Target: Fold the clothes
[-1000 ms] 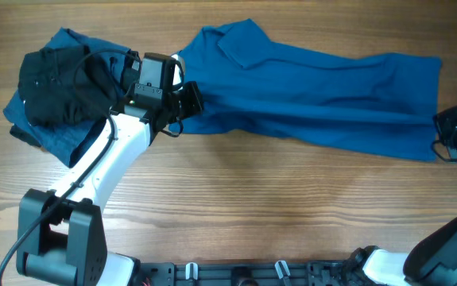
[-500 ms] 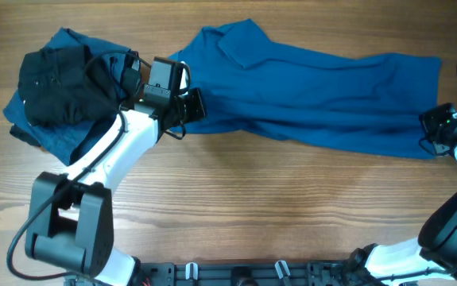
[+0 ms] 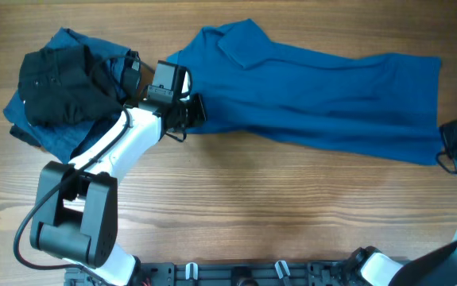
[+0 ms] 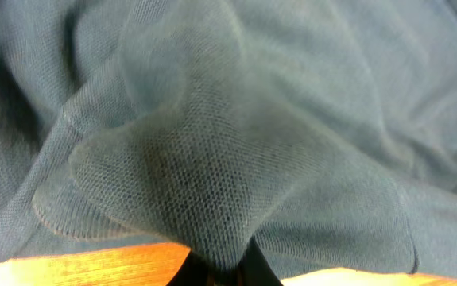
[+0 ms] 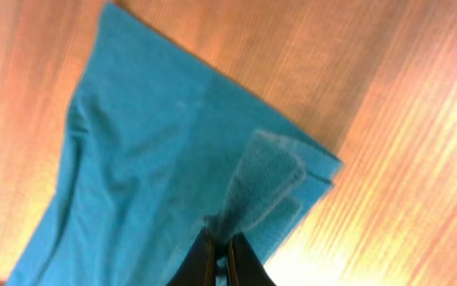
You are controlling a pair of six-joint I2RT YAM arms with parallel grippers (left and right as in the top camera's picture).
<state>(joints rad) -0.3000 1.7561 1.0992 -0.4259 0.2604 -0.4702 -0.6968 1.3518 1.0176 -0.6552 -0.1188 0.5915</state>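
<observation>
Overhead view: the polo shirt (image 3: pixel 315 87) is stretched long and slightly wrinkled across the upper table (image 3: pixel 276 206), with the collar at the left and the hem at the right. Its left edge is pinched tight by the left gripper (image 3: pixel 192 111), and the hem corner is clamped by the right gripper (image 3: pixel 447 144). Compared with half a second ago, the right gripper has been shifted outward and the left has been lowered. Counted: one polo, one black garment (image 3: pixel 57 83) piled on darker blue fabric (image 3: pixel 49 139) at far left, two grippers.

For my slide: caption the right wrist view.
Right fingers pinch a bunched corner of the blue shirt on the table.
</observation>
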